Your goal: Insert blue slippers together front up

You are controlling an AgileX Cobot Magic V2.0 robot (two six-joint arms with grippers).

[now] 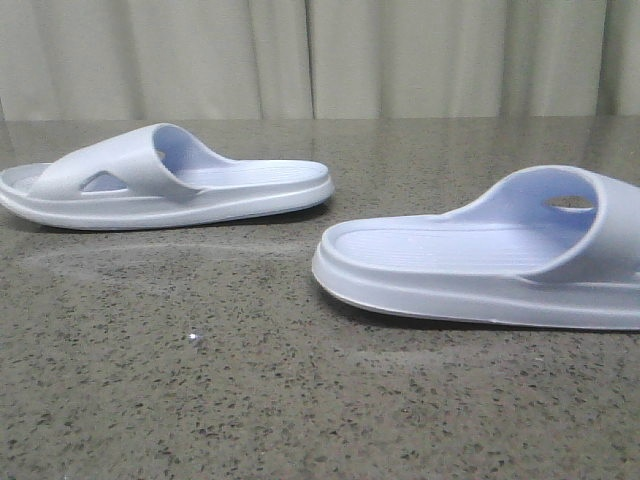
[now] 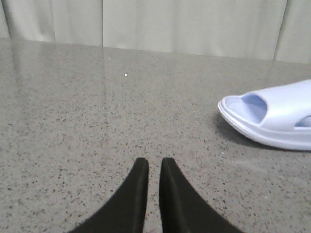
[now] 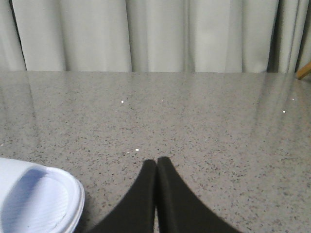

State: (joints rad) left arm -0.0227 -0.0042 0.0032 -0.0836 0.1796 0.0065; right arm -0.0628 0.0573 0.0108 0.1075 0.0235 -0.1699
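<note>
The speckled grey-brown stone bench [image 1: 250, 400] fills the room's foreground, with pale pleated curtains [image 1: 320, 55] hanging behind it. Two pale blue-lavender foam slide slippers lie on it, soles down, well apart from each other. The nearer slipper [image 1: 490, 255] sits to the right in the front view, its wide strap toward the right edge with a small hole showing through it, its ribbed footbed open toward the left. The farther slipper [image 1: 165, 185] lies to the left, its strap carrying a triangular side hole, thick sole flat on the bench.

The left end effector [image 2: 154, 167], with dark tapered fingers, hovers over bare bench with a narrow gap between the tips, holding nothing. The right end effector [image 3: 156, 162] has its fingers pressed together, empty, just beside one slipper's end.
</note>
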